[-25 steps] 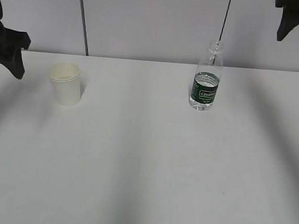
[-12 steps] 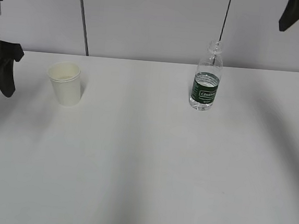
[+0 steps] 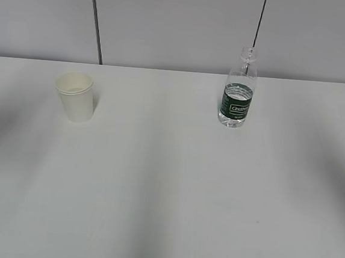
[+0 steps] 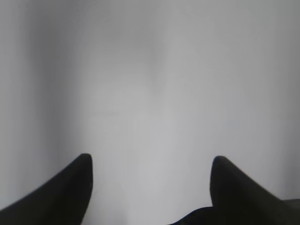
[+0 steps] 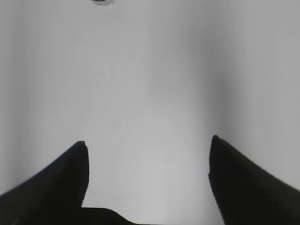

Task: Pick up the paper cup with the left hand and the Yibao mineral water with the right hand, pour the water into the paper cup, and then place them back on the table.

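The left hand (image 4: 150,161) is holding its two black fingers spread wide with only bare white table (image 4: 154,84) between them, gripping nothing. The right hand (image 5: 147,143) is gaping just as wide over the same surface, empty too. On the table, the paper cup (image 3: 75,96) is standing upright at the left, well apart from the Yibao mineral water (image 3: 238,96), standing upright and uncapped at the right before a grey panelled wall (image 3: 175,23)

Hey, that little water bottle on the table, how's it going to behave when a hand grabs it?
The Yibao mineral water looks tall and narrow, so a sideways nudge may tip it. Its neck shows no cap, so tilting would likely spill. The thin clear plastic probably dents under a firm squeeze.
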